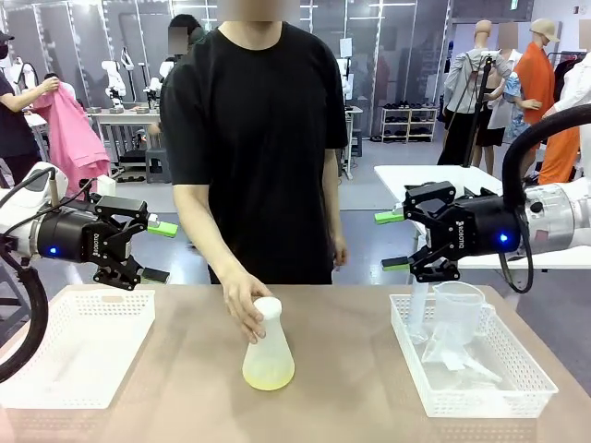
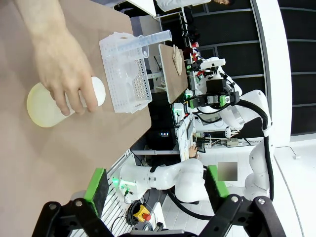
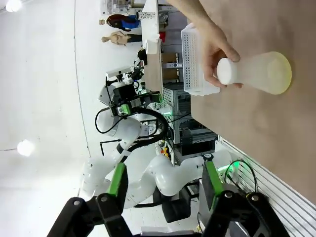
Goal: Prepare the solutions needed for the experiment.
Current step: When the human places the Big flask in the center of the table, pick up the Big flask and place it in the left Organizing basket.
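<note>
We see pale yellow see-through solution (image 1: 269, 377) shallow in a frosted conical flask (image 1: 269, 341) in the middle of the tabletop (image 1: 351, 388), a person's hand (image 1: 242, 300) on its neck; left gripper (image 1: 159, 251) and right gripper (image 1: 391, 240) hang spread, empty.

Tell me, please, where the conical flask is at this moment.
In the front view the conical flask stands upright near the middle of the table, between the left basket and the right basket, with the person's hand around its neck.

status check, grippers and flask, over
Left gripper open, empty. Right gripper open, empty. Flask with pale yellow solution upright mid-table. Person's hand on its neck, in the way.
</note>
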### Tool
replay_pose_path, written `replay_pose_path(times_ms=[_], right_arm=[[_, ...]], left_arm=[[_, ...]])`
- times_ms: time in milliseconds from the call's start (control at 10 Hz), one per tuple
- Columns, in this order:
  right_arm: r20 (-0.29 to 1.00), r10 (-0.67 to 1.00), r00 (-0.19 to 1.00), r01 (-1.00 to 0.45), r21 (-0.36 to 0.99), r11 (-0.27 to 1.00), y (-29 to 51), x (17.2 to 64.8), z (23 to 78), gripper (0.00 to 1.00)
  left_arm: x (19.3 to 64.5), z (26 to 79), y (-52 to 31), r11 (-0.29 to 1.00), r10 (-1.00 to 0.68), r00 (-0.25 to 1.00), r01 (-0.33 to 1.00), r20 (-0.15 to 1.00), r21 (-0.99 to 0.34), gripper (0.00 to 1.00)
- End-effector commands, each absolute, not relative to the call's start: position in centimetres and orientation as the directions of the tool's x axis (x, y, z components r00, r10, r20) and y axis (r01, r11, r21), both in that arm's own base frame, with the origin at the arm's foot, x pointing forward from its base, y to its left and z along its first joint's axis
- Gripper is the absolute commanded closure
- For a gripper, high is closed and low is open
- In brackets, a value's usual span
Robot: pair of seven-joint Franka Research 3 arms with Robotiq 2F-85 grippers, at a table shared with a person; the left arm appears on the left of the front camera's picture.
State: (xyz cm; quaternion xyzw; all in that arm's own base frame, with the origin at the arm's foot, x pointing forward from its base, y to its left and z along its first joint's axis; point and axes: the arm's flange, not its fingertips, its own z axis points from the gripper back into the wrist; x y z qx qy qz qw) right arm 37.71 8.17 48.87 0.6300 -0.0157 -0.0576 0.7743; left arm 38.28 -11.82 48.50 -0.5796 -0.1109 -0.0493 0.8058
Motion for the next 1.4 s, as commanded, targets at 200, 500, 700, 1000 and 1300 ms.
replay_pose_path(times_ms=[200, 500, 700, 1000, 1300], right_arm=[[-0.044, -0.051, 0.998, 0.055, 0.969, 0.240, 8.7, 38.0, 48.7, 0.23], [-0.052, -0.109, 0.993, 0.073, 0.977, 0.202, 8.1, 37.7, 48.7, 0.23], [-0.052, -0.109, 0.993, 0.073, 0.977, 0.202, 8.1, 37.7, 48.7, 0.23], [-0.052, -0.109, 0.993, 0.073, 0.977, 0.202, 8.1, 37.7, 48.7, 0.23], [-0.052, -0.109, 0.993, 0.073, 0.977, 0.202, 8.1, 37.7, 48.7, 0.23]], left_arm=[[38.2, 48.7, -12.1, 0.296, 0.058, 0.970, 0.208, 0.235, -0.932, 0.00], [38.2, 48.7, -12.1, 0.296, 0.058, 0.970, 0.208, 0.235, -0.932, 0.00], [38.2, 48.7, -12.1, 0.296, 0.058, 0.970, 0.208, 0.235, -0.932, 0.00], [38.3, 48.5, -11.8, 0.323, 0.049, 0.971, 0.208, 0.236, -0.923, 0.00], [42.7, 46.0, -13.8, 0.423, -0.031, 0.829, 0.517, 0.558, -0.744, 0.00]])
